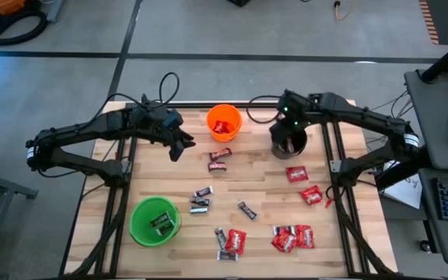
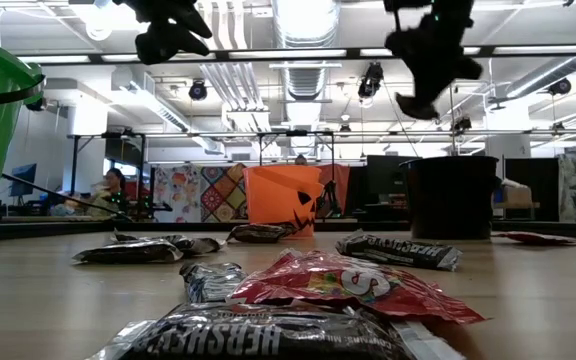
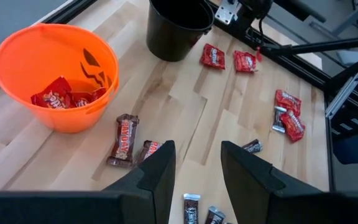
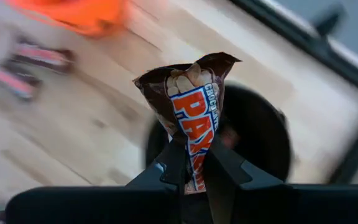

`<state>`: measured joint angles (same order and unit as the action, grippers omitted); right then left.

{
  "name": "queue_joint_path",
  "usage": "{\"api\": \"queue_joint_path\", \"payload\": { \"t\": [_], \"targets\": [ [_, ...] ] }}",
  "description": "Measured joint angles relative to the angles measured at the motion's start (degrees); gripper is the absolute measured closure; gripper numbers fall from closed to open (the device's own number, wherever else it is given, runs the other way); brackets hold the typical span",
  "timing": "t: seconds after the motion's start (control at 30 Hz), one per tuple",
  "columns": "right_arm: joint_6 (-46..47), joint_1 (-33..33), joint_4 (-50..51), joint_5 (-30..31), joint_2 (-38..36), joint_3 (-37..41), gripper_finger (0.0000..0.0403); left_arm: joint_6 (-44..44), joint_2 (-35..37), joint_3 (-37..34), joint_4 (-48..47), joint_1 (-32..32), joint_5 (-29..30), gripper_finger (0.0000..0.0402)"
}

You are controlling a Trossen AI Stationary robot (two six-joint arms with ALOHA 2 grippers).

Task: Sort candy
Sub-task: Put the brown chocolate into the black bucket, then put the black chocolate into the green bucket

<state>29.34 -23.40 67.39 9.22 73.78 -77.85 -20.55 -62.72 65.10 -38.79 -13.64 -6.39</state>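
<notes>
Right arm poised to drop a brown bar into the black cup.

Nearest the low camera lay a dark mini bar (image 2: pixel 258 335) and a red packet (image 2: pixel 353 285); farther back on the table (image 1: pixel 263 194) stood the orange cup (image 1: pixel 224 122) and black cup (image 1: pixel 289 143). The right gripper (image 4: pixel 194 163) was clamped on a reddish-brown bar (image 4: pixel 191 118) directly above the black cup. The left gripper (image 3: pixel 197 171) hung with fingers spread, holding nothing, above two more brown bars (image 3: pixel 123 140). If let go off-centre, the bar might catch the rim and fall outside. Only the right wrist view showed the pinched wrapper; the high and left wrist views showed red packets inside the orange cup.
</notes>
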Motion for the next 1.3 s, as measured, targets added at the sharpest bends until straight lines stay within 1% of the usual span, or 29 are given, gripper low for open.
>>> {"api": "queue_joint_path", "payload": {
  "t": [0.13,0.33,0.43,0.63,0.8,0.93,1.07,1.3],
  "targets": [
    [1.6,-1.8,5.0,-0.6,1.8,1.2,0.0367,-0.5,0.0,0.0,0.0,0.0,0.0,0.0288],
    [1.6,-1.8,5.8,-0.5,4.1,1.6,0.0361,-1.2,0.0,0.0,0.0,0.0,0.0,0.0288],
    [1.6,-1.8,5.8,-0.2,4.8,1.7,0.0340,-1.7,0.0,0.0,0.0,0.0,0.0,0.0288],
    [1.2,-1.8,5.7,-0.1,5.2,1.7,0.0276,-2.5,0.0,0.0,0.2,0.0,0.0,0.0288],
    [0.6,-1.8,5.7,-0.1,4.9,1.5,0.0243,-2.7,-1.1,0.0,0.4,0.0,0.0,0.0288],
    [-0.1,-1.8,5.6,0.0,4.8,1.1,0.0227,-4.0,-4.3,0.0,0.7,0.5,-0.2,0.0288],
    [-1.0,-1.8,5.0,0.0,4.8,0.7,0.0225,-4.6,-8.8,0.0,0.7,1.8,-0.6,0.0288],
    [-3.2,-1.8,3.7,0.0,4.8,0.7,0.0225,-4.2,-17.6,0.0,0.3,6.1,-2.1,0.0288]
  ]
}}
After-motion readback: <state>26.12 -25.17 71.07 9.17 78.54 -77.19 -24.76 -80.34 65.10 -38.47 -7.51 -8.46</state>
